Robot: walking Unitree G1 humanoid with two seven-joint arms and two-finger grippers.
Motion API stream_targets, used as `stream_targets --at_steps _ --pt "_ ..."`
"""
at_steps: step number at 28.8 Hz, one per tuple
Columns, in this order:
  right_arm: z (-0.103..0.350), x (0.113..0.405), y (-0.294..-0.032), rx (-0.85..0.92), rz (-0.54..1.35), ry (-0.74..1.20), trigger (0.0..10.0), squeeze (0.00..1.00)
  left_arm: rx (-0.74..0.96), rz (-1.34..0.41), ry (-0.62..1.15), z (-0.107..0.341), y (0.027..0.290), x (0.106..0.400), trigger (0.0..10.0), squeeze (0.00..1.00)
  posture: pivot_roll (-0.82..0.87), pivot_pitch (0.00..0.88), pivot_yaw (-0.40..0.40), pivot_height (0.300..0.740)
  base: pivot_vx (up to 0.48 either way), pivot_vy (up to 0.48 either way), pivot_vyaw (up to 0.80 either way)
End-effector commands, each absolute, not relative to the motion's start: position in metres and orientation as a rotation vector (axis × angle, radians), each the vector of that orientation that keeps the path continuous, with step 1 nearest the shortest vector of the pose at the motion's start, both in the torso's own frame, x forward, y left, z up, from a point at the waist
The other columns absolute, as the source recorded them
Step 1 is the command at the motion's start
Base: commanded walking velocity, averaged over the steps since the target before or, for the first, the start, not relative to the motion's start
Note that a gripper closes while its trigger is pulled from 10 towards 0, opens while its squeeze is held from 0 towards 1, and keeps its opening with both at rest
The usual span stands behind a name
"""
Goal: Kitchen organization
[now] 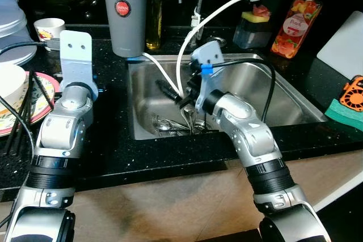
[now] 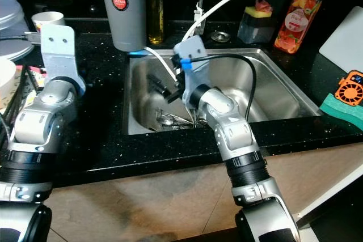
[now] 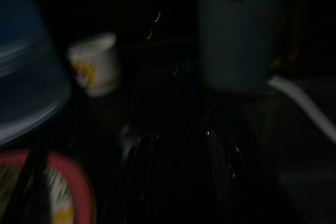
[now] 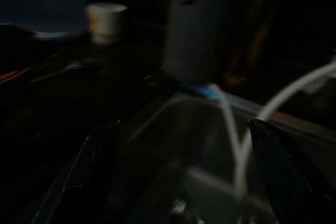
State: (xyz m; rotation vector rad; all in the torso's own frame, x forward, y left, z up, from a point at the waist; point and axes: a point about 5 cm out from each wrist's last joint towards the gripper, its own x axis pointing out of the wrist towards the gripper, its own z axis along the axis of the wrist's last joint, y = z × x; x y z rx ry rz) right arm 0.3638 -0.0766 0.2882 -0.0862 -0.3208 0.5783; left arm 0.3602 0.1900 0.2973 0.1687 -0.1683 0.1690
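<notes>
I have the right gripper [image 1: 180, 96] above the stainless steel sink basin [image 1: 283, 92], its jaws spread wide and holding nothing, as the right wrist view shows with one black finger [image 4: 86, 177] at each edge of the frame. The tangle of metal forks and spoons [image 1: 170, 124] lies on the sink floor below and slightly toward me from the jaws, handles running roughly across the basin. My right arm is plainly the nearer; the left gripper [image 3: 178, 177] hovers over the black speckled table [image 1: 113, 151] near the tall grey canister with the red badge [image 1: 123, 9], and I cannot tell its jaw state in that dark view. The eye views show the cutlery; the right wrist view shows the white hose [image 4: 236, 145].
</notes>
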Motion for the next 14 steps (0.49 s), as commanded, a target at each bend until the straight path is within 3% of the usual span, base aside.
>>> stream_targets --at_steps 1,8,14 --pt "0.284 0.369 -0.094 -0.063 0.449 -0.323 10.0 0.0 0.256 0.128 -0.249 0.304 0.182 0.356 10.0 0.0 -0.01 0.122 -0.037 0.74 0.0 0.0 0.0" --pt "0.283 0.369 -0.113 -0.055 0.347 -0.331 10.0 0.0 0.246 0.095 -0.324 0.311 0.173 0.348 10.0 0.0 -0.02 0.12 -0.03 0.74 0.0 0.0 0.0" --pt "0.279 0.368 -0.114 -0.033 0.339 -0.329 10.0 0.0 0.214 0.238 -0.303 0.321 0.196 0.351 10.0 0.0 -0.01 0.115 -0.038 0.74 0.0 0.0 0.0"
